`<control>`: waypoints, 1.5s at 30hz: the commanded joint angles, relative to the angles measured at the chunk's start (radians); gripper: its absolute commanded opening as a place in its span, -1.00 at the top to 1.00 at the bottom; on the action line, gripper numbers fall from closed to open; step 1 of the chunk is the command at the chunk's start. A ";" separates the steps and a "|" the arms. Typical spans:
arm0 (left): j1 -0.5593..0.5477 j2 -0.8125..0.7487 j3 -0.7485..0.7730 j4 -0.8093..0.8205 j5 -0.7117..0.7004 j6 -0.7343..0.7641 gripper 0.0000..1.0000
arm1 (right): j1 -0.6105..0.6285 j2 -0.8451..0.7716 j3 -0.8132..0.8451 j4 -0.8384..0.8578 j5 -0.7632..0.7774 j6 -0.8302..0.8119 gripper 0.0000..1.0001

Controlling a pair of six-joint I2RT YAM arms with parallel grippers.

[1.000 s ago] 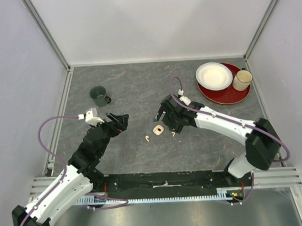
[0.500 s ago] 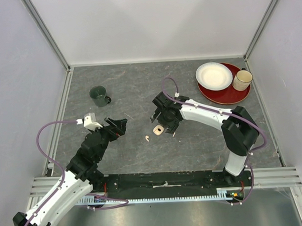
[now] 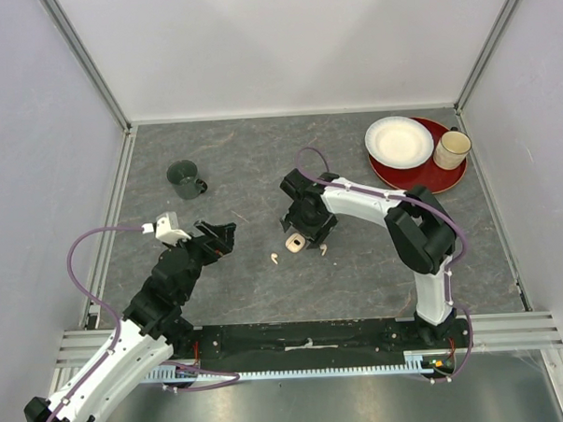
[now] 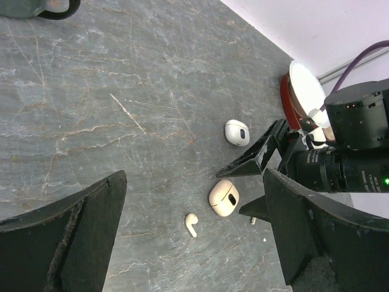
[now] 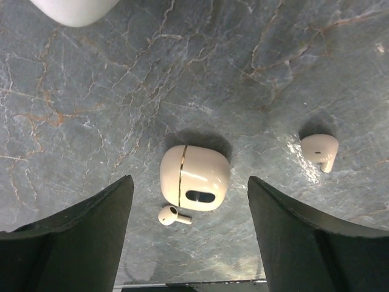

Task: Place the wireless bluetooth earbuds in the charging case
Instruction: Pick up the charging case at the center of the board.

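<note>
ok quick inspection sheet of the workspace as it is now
surface: grey marbled table, nothing spilled seen
job's things: beige case lying flat, beige earbud close beside it, white earbud apart; white case further off
clutter: green mug; red plate bearing white dish and cream cup
grippers: left gripper open, empty; right gripper open over the beige case
cables: purple cable looping off each wrist
surroundings: pale walls, metal frame

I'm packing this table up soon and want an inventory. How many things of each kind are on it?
Cases: 2, the beige case and the white case
Earbuds: 2, the beige earbud and the white earbud
Mugs: 2, the green mug and the beige mug
Plates: 2, the red plate and the white plate
Total: 8
</note>
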 commanded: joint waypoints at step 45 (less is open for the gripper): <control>-0.002 0.016 -0.019 0.238 0.252 0.141 -0.99 | -0.011 -0.326 -0.331 0.427 0.013 0.058 1.00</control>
